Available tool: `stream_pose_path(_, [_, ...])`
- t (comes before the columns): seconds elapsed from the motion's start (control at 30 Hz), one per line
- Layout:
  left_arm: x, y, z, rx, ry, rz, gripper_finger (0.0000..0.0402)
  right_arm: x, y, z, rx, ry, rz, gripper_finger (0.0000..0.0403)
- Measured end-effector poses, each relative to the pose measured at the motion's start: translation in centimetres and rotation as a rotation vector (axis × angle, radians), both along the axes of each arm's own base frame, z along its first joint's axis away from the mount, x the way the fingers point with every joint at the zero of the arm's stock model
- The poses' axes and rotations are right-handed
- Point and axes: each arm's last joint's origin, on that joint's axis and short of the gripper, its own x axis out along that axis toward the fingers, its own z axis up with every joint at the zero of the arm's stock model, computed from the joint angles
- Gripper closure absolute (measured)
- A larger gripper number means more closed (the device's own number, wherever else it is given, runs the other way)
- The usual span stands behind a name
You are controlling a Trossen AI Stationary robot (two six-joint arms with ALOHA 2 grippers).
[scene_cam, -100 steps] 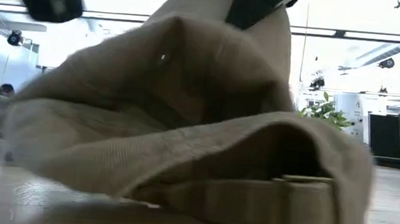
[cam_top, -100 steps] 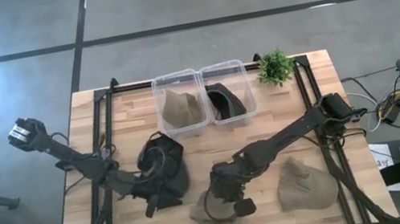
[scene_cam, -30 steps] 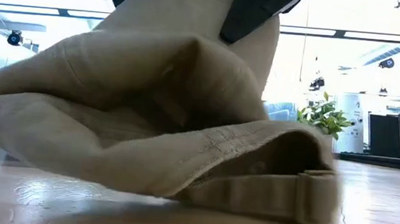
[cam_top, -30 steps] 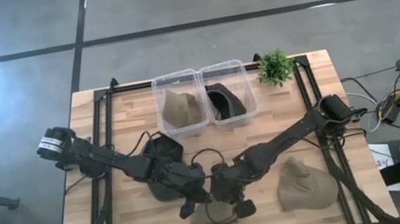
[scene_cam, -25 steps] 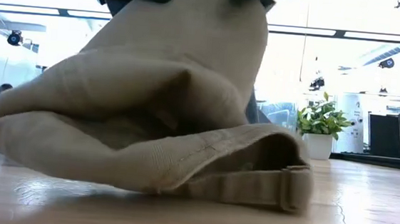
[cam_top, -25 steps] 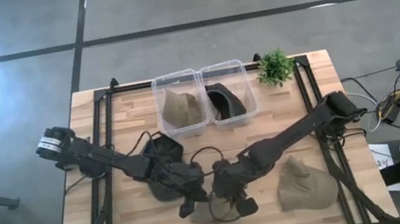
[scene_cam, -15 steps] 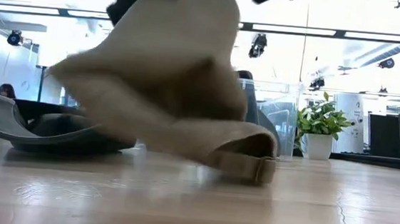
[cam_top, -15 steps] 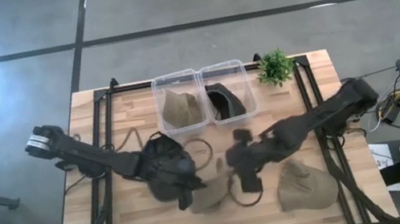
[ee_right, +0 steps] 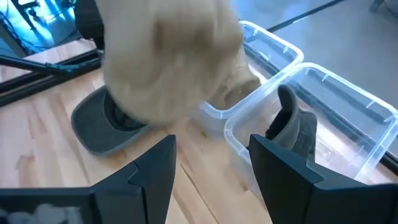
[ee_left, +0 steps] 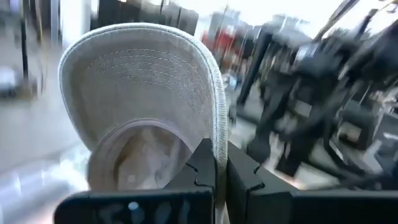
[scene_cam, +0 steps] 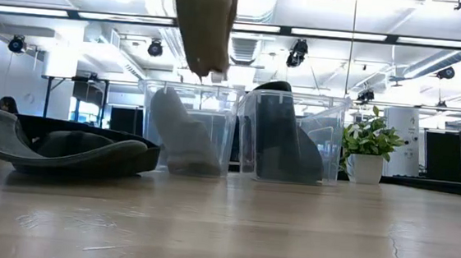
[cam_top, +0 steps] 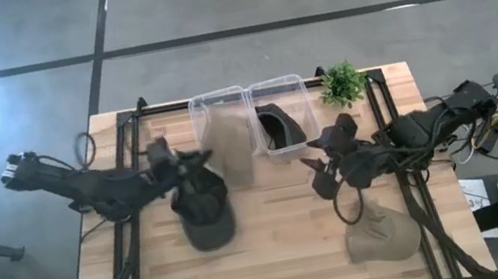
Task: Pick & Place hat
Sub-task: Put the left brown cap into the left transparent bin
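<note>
My left gripper [cam_top: 202,159] is shut on a beige hat [cam_top: 228,148], which it holds in the air over the left clear bin [cam_top: 198,107]. In the low view this hat [scene_cam: 204,24] hangs high above that bin [scene_cam: 152,127]. In the left wrist view the hat [ee_left: 137,93] shows its underside. My right gripper [cam_top: 328,169] stands open with nothing between its fingers, to the right of the bins; its wrist view [ee_right: 211,168] looks toward the held hat [ee_right: 174,68]. My left gripper pinches the edge of the hat's brim [ee_left: 217,134] between its two fingers. The fingers reach in about level from the table's left side. The hat is lifted clear of the table and hangs down from the hold above the left bin.
A black hat [cam_top: 202,210] lies on the table under my left arm. Another beige hat [cam_top: 381,234] lies near the right front. The left bin has a beige hat [scene_cam: 184,138] in it, the right bin [cam_top: 296,86] a black one [cam_top: 279,124]. A small plant [cam_top: 343,83] stands at the far right.
My right gripper has opened, let go of the beige hat and moved up and toward the table's far edge. My left gripper has lifted the hat clear of the table and carried it toward the far edge, over the left bin.
</note>
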Motion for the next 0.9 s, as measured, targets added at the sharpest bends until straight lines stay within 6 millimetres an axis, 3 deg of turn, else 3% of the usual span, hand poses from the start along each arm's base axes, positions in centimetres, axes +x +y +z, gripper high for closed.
stream_pose_path(0.17, [-0.4,1.4,1.4,0.210,0.008,0.098,0.0395,1.0,0.2,-1.0,-0.017,0.037,-0.008,0.0202])
stream_pose_path(0.33, [1.0,4.0,0.1,0.237,0.085,0.238,0.0395,2.4,0.8,-2.5,-0.038,0.088,-0.008,0.0202])
stream_pose_path(0.6, [4.0,8.1,-6.4,0.078,0.151,0.209,0.0389,4.4,1.4,-4.7,0.034,0.101,-0.083,0.0202])
stream_pose_path(0.9, [3.1,9.0,-13.9,-0.142,0.134,0.250,0.0390,4.7,1.7,-5.2,0.087,0.119,-0.083,0.0202])
